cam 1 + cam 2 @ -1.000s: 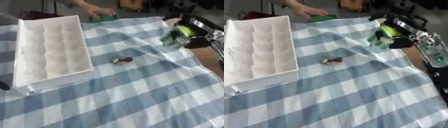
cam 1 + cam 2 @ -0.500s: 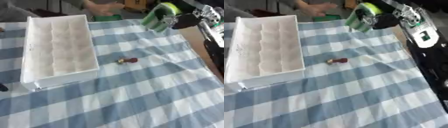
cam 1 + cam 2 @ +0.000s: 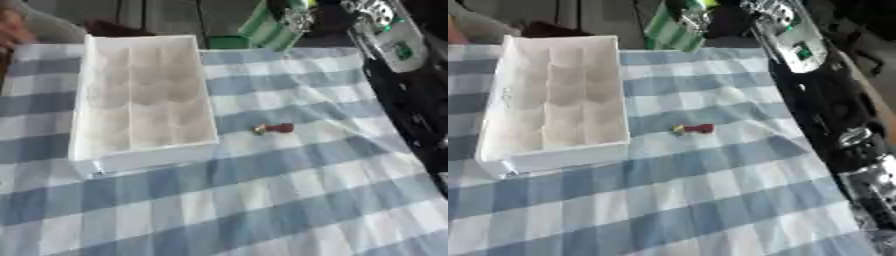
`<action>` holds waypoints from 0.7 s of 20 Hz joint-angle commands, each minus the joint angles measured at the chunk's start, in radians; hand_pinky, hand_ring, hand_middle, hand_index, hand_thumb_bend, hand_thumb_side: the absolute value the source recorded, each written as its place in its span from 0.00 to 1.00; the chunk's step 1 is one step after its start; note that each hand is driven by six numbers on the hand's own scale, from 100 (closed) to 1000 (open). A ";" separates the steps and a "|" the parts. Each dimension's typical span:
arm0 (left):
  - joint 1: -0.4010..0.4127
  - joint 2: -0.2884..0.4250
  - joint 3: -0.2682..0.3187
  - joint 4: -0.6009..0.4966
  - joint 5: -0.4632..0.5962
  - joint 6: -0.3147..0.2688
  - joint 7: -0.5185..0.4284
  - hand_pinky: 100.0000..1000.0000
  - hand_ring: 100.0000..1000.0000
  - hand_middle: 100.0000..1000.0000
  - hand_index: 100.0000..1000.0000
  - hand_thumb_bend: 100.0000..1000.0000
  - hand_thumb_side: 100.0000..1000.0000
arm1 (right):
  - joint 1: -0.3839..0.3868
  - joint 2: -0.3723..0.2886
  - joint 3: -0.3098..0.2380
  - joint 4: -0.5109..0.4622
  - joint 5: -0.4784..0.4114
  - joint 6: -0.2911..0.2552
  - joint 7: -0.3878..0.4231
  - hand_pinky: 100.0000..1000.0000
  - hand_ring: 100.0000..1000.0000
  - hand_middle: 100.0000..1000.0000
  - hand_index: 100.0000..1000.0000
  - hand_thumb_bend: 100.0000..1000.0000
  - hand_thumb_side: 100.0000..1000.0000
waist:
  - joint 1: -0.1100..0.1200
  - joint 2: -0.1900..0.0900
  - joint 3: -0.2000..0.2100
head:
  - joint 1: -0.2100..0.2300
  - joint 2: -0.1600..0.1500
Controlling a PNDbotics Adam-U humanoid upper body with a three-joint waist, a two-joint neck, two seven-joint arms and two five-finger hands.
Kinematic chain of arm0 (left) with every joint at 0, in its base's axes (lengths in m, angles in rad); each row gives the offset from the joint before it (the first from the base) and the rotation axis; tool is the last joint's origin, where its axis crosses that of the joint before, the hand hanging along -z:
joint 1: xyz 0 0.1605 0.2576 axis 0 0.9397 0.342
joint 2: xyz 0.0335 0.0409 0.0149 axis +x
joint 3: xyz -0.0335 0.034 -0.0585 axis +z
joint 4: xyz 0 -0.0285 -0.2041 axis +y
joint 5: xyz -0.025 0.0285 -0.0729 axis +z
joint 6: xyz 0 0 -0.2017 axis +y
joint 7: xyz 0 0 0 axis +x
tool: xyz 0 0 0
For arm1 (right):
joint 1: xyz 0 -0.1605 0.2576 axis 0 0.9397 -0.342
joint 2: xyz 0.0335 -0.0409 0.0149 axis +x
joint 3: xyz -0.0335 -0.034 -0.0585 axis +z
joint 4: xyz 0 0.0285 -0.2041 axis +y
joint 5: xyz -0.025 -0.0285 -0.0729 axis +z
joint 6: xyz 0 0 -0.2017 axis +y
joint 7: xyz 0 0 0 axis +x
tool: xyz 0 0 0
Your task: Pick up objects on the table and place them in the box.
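Observation:
My right hand [image 3: 696, 12] is raised at the top of the view, beyond the table's far edge, with its fingers curled on a green and white striped object [image 3: 667, 31]. The object hangs just right of the far right corner of the white compartmented box [image 3: 144, 151], which lies on the left of the checked cloth. Its cells look bare. A small red and yellow object [image 3: 273, 129] lies on the cloth to the right of the box. My left hand does not show.
My right arm [image 3: 824, 100] runs down the right side over the table's edge. A dark red thing [image 3: 226, 42] lies at the far edge behind the box. A person's hand [image 3: 10, 27] shows at the top left corner. Blue checked cloth [image 3: 262, 200] covers the table.
My right hand has carried the green striped object from the table's right side up and left, to the far edge beside the box. The whole picture has shifted too.

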 commanded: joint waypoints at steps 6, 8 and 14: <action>-0.042 0.005 -0.012 -0.019 0.047 0.028 -0.011 0.42 1.00 0.98 0.80 0.16 0.69 | -0.042 0.054 0.020 0.058 0.088 -0.077 0.039 0.03 0.39 0.85 0.95 0.00 0.25 | -0.022 -0.041 0.060 | -0.037 -0.024; -0.047 0.004 -0.012 -0.019 0.053 0.028 -0.012 0.42 1.00 0.98 0.80 0.16 0.69 | -0.042 0.070 0.022 0.076 0.126 -0.103 0.027 0.03 0.39 0.85 0.95 0.00 0.24 | -0.026 -0.041 0.067 | -0.041 -0.025; -0.058 0.000 -0.011 -0.019 0.057 0.030 -0.013 0.42 1.00 0.98 0.80 0.17 0.69 | -0.033 0.110 0.034 0.114 0.265 -0.216 -0.030 0.05 0.41 0.88 0.96 0.00 0.19 | -0.031 -0.037 0.073 | -0.044 -0.025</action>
